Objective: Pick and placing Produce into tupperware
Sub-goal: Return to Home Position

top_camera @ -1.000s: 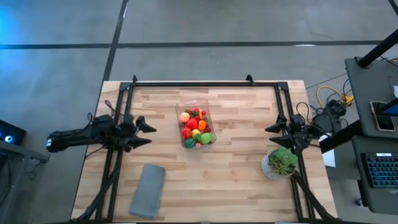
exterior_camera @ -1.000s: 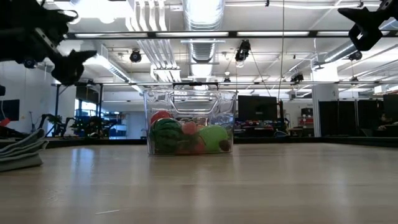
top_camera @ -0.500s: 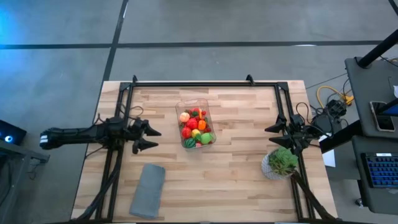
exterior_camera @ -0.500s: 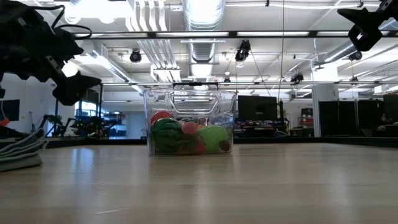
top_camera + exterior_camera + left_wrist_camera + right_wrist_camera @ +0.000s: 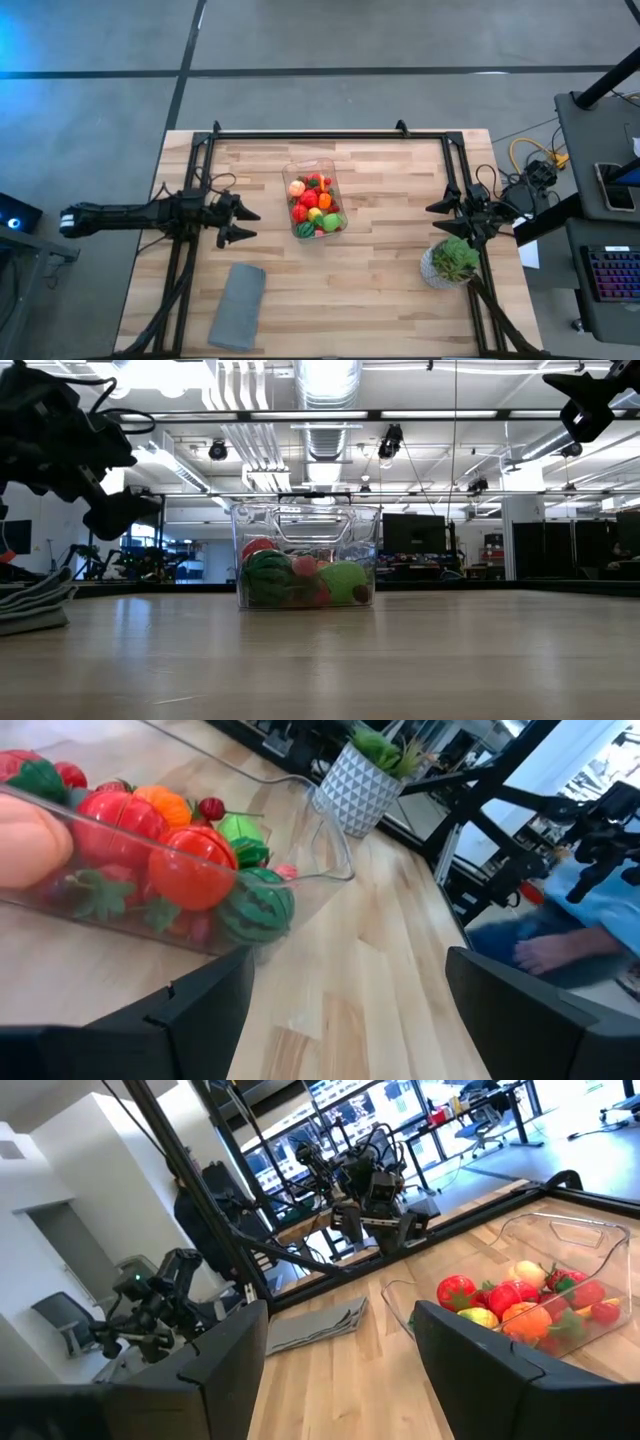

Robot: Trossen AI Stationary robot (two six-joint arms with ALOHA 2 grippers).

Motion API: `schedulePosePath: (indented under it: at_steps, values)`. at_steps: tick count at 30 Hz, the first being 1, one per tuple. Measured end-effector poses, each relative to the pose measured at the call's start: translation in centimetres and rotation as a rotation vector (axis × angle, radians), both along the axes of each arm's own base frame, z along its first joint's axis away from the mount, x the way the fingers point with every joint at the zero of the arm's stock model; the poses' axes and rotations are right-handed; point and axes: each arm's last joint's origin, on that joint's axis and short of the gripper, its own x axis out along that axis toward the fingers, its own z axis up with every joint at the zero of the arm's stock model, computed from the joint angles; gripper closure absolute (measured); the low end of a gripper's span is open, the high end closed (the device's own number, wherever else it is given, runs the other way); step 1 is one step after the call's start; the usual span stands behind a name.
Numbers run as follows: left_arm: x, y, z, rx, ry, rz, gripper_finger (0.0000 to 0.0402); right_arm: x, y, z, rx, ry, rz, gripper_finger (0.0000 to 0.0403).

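We see the clear container (image 5: 312, 168) in the upper middle of the high view, standing on the table (image 5: 380, 290). The toy fruits and vegetables (image 5: 314, 205) lie inside it. The left arm (image 5: 140, 215) reaches in from the left of the frame. Its jaws stand wide and empty, left of the container and apart from it. Compared with one second ago, these jaws have come lower in the low view and a little nearer to the container. The right arm (image 5: 480, 212) has not moved and waits at the right side, its jaws also wide. Bare wood lies open all around the container. A grey cloth (image 5: 237, 305) lies at lower left near the table's bottom edge, and a potted plant (image 5: 455, 260) stands at lower right.
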Motion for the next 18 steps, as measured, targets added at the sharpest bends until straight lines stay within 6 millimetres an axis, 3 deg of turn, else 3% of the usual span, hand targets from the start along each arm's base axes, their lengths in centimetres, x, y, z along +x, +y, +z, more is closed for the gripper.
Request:
schedulePosePath:
  at_steps: [18]
  values:
    - [0.12, 0.01, -0.23, -0.002, 0.025, 0.0, 0.0088, 0.0, 0.0, 0.0, 0.0, 0.0, 0.0, 0.0161]
